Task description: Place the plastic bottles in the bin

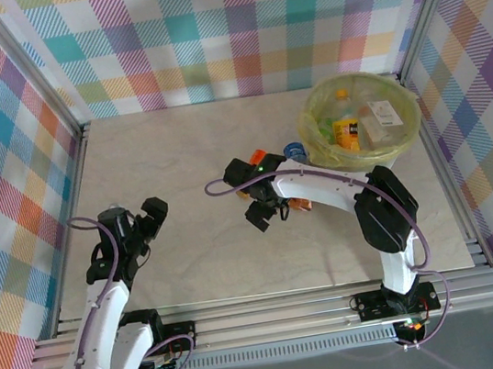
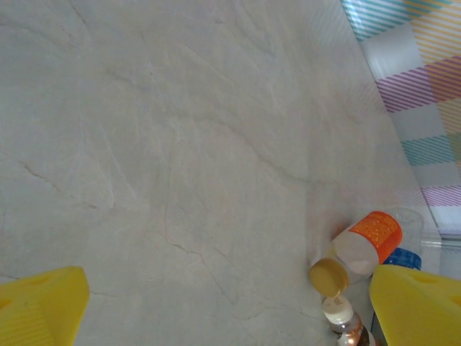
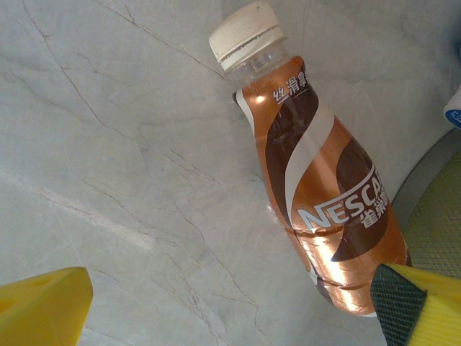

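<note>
The top external camera looks steeply down from high behind the near edge, far enough off to take in the whole table (image 1: 178, 158), with the bin (image 1: 313, 133) at 2 o'clock. The left wrist camera looks down on the table from farther off, with bottles (image 2: 364, 241) at 4 o'clock. The right wrist camera sits close over a brown bottle (image 3: 324, 194), whose white cap (image 2: 337, 310) both wrist views share.

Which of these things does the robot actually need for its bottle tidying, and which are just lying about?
Part of the job:
- brown Nescafé bottle, lying on the table
- orange-labelled bottle, also on the table
- lined bin, with bottles already in it

Just there:
- checked backdrop
- metal frame rails
</note>
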